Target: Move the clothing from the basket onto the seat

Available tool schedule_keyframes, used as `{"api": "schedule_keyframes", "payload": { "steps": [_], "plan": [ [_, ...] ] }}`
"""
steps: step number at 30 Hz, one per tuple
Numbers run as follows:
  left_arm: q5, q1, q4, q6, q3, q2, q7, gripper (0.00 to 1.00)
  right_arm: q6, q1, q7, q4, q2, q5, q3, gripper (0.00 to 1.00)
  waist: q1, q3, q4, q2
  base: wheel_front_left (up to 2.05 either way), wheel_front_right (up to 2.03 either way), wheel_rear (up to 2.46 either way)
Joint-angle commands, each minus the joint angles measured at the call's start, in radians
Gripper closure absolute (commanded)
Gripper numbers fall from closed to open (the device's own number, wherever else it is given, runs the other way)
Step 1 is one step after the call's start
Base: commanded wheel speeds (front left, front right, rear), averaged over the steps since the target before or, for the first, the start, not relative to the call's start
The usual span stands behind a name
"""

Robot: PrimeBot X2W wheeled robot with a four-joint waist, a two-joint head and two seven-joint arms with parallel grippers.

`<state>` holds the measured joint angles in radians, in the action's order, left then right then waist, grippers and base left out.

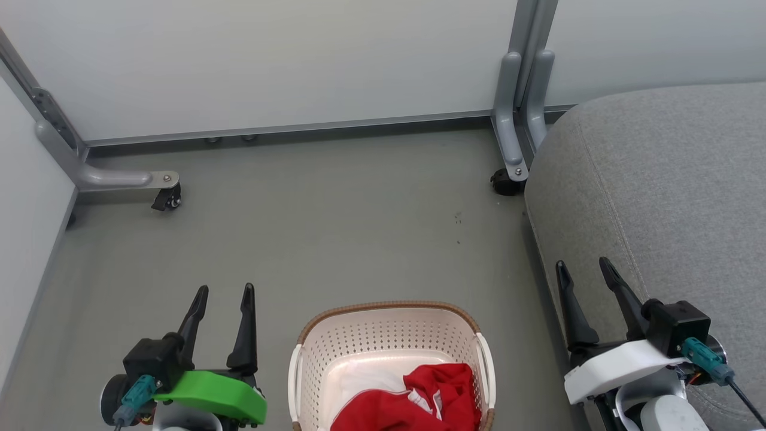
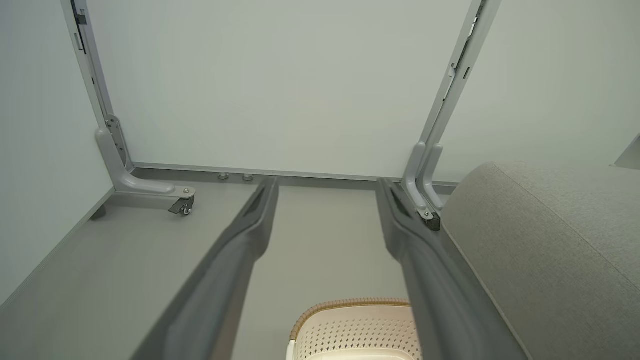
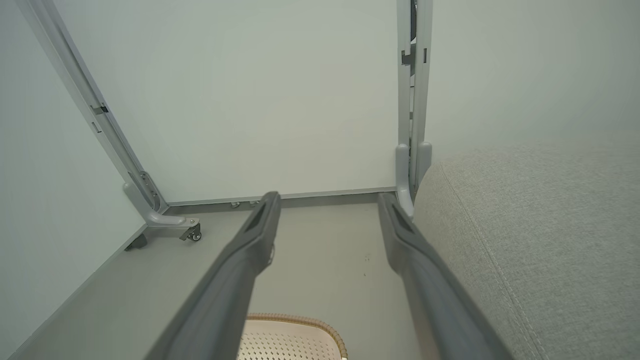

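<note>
Holding both my jaws wide open and empty, one either side of the basket (image 1: 389,308), I am judging the red clothing (image 1: 434,398) heaped inside the basket as light, soft and floppy, so I am aiming to pinch its raised top fold.

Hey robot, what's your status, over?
Open and empty: left gripper, right gripper. Red clothing in basket. Nothing seen blocking the seat.
</note>
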<state>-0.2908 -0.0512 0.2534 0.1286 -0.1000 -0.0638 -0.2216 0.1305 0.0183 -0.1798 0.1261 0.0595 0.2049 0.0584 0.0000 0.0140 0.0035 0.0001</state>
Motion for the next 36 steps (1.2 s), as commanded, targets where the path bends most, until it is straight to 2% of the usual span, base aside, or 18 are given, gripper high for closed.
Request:
{"api": "schedule_keyframes", "payload": {
  "steps": [1,21,36],
  "plan": [
    [0.027,0.005,0.000,0.003,0.004,0.000,-0.008,0.00,0.000,-0.013,-0.008,-0.009,0.000,-0.026,0.000,0.00,0.0000,0.001,0.000,-0.0001,0.00,0.00,0.00],
    [0.165,0.011,0.025,0.004,0.010,0.009,-0.045,0.00,0.000,-0.022,-0.027,-0.027,-0.006,-0.142,-0.009,0.00,0.0000,0.014,0.001,-0.0001,0.00,0.00,0.00],
    [0.164,0.006,0.032,0.003,0.025,0.012,-0.044,0.00,0.000,-0.019,-0.024,-0.031,-0.008,-0.130,-0.023,0.00,0.0000,0.018,-0.001,-0.0001,0.00,0.00,0.00]
  ]
}}
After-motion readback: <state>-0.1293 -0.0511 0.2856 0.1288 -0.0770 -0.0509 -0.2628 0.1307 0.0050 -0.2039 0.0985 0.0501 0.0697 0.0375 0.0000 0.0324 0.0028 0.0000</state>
